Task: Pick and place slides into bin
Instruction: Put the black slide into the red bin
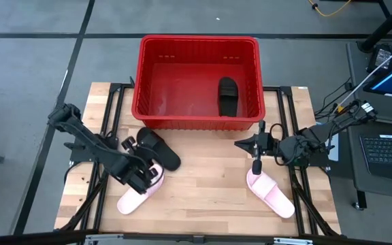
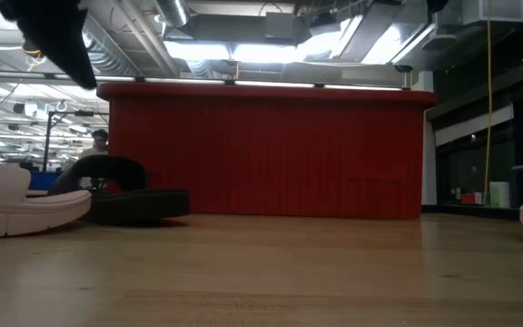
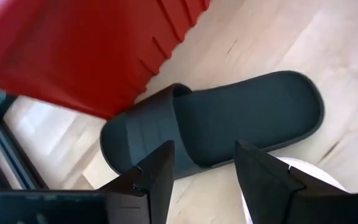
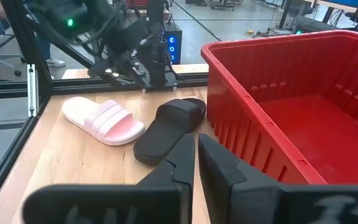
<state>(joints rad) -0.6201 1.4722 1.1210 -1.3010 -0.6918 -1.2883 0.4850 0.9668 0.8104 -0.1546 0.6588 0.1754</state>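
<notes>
The left gripper [image 3: 201, 171] hovers with fingers spread over the black slide [image 3: 216, 124] on the table, seemingly lined up to grasp it; a pale pink slide [image 1: 138, 194] lies just beside; the right gripper [image 1: 256, 163], fingers together, waits above another pink slide [image 1: 271, 192]; farther off, the red bin [image 1: 196, 46] already holds one black slide [image 1: 228, 95].
</notes>
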